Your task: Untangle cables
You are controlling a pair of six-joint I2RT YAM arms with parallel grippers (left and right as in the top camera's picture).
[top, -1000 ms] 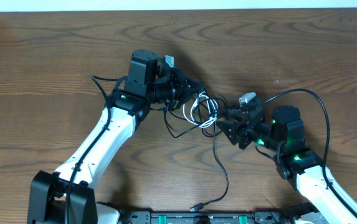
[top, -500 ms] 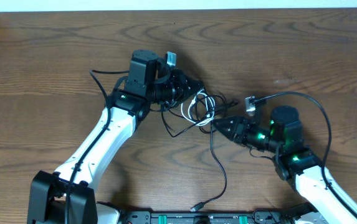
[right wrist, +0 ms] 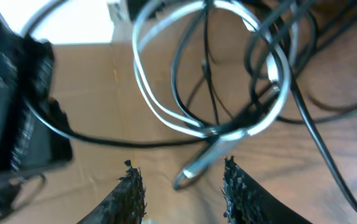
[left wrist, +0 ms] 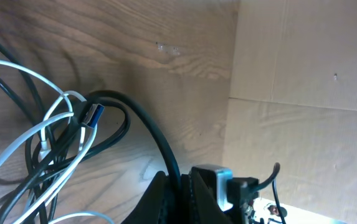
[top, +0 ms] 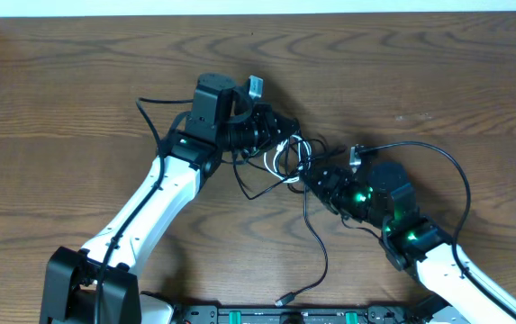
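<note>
With my left claw (left wrist: 177,193) pinching the cables (top: 289,157) knotted above the surface (top: 77,81), my right claw (right wrist: 181,193), fingers spread, should centre on the silvery plug (right wrist: 197,165) before closing, then draw gently away.

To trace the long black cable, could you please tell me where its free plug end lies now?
In the overhead view, the plug lies centrally by the near edge of the table, where the black cable trails down from the tangle.

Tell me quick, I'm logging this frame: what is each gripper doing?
Left gripper: closed on a black cable.
Right gripper: open, a silvery plug between its fingers, not gripped.
</note>
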